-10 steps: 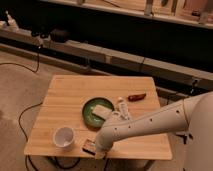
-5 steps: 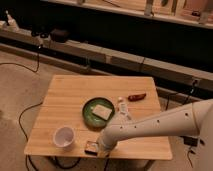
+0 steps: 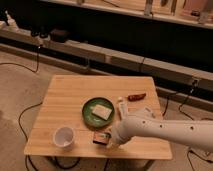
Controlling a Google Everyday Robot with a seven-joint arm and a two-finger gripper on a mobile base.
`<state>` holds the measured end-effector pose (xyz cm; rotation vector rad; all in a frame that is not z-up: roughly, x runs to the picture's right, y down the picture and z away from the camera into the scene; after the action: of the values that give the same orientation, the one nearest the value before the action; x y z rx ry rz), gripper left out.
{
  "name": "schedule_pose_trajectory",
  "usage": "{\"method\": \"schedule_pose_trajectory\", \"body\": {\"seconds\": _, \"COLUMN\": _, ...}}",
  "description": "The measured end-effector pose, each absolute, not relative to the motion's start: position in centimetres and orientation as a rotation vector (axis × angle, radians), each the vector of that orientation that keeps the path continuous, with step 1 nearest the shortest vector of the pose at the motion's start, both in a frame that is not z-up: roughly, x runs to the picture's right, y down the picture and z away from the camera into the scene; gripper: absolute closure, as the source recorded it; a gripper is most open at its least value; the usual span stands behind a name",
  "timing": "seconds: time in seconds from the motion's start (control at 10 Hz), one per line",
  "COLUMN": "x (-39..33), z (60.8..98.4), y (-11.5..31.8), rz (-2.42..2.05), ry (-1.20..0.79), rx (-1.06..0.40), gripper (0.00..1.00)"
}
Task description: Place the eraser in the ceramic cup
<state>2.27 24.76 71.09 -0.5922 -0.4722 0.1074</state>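
Observation:
The eraser (image 3: 101, 137), a small black block with a reddish edge, is held above the wooden table (image 3: 70, 95) near its front edge. The white ceramic cup (image 3: 64, 136) stands upright to its left, about a cup-width away, and looks empty. My gripper (image 3: 111, 139) is at the right end of the eraser, low over the table, with the white arm (image 3: 165, 131) reaching in from the right. The gripper holds the eraser.
A green round plate (image 3: 90, 114) with a pale flat slab (image 3: 102, 112) sits at the table's middle, just behind the eraser. A white oblong box (image 3: 121, 106) and a red oblong item (image 3: 136, 96) lie right of the plate. Cables run across the floor on the left.
My gripper has risen and moved a little sideways. The gripper has stayed by the eraser. The cup and plate have not moved.

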Motion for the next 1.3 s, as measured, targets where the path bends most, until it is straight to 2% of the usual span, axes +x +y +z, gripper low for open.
{"method": "schedule_pose_trajectory", "body": {"seconds": 0.3, "x": -0.5, "z": 69.8, "y": 20.8, "rz": -0.007, "ry": -0.568, "rx": -0.608, "gripper": 1.00}}
{"method": "schedule_pose_trajectory", "body": {"seconds": 0.7, "x": -4.6, "z": 67.7, "y": 13.5, "rz": -0.166, "ry": -0.597, "rx": -0.530, "gripper": 1.00}}
{"method": "schedule_pose_trajectory", "body": {"seconds": 1.2, "x": -14.1, "z": 65.7, "y": 14.1, "rz": -0.444, "ry": -0.722, "rx": -0.630, "gripper": 1.00}}
{"method": "schedule_pose_trajectory", "body": {"seconds": 1.3, "x": -15.4, "z": 65.7, "y": 14.3, "rz": -0.482, "ry": -0.733, "rx": -0.647, "gripper": 0.96}}
